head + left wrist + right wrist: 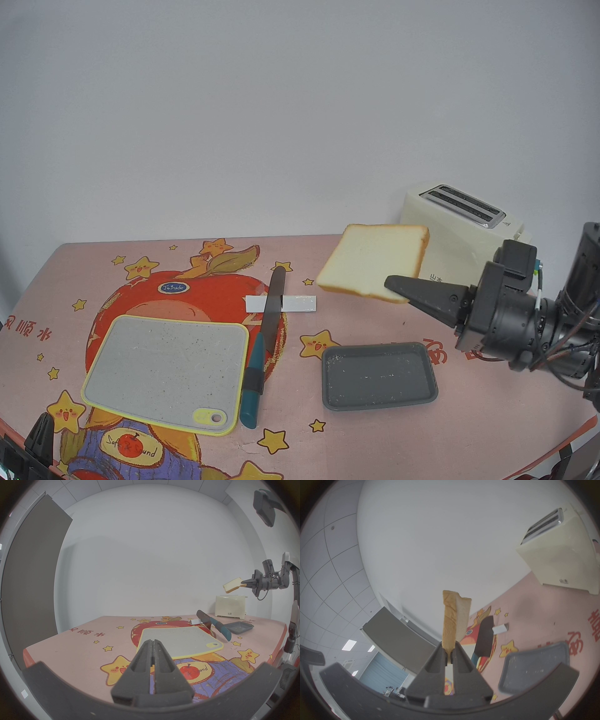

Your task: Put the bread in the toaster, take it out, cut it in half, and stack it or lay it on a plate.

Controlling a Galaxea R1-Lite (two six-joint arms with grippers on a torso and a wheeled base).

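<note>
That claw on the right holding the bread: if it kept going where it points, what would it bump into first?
Probably nothing nearby. The right gripper, shut on the bread, points sideways, well above the knife and cutting board, though depth is unclear.

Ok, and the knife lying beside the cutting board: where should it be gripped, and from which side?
By the teal handle, the end nearest the robot, coming down from above with the jaws closing across its narrow width. The knife lies lengthwise between the cutting board and the tray, its dark blade pointing away over a white rest, so the handle is probably the safest part.
</note>
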